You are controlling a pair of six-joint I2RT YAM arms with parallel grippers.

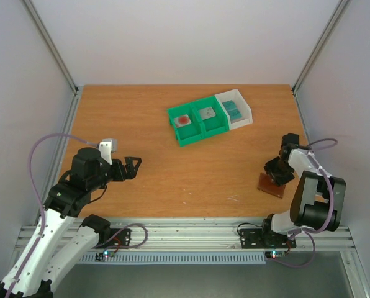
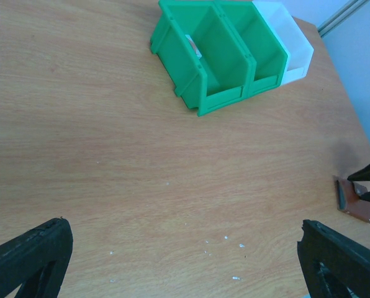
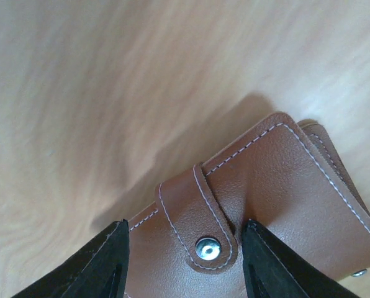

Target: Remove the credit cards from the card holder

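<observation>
Right hand (image 1: 278,176) sits low at the right edge of the tabletop (image 1: 172,180), over the small flat brown leather card holder (image 1: 272,185). The left hand (image 1: 131,167) hovers well apart from it, spread wide. Teal plastic cards (image 1: 233,112) lie in the white plastic bin (image 1: 248,113), beside two green plastic bins (image 1: 200,134). This overhead view sees inside them.

Left wrist now: its fingers (image 2: 30,261) are wide apart, and the holder is far off to the right.

Right wrist, close in: black fingers (image 3: 98,267) stand apart, straddling the holder's snapped strap (image 3: 197,205) and silver stud (image 3: 207,248).
</observation>
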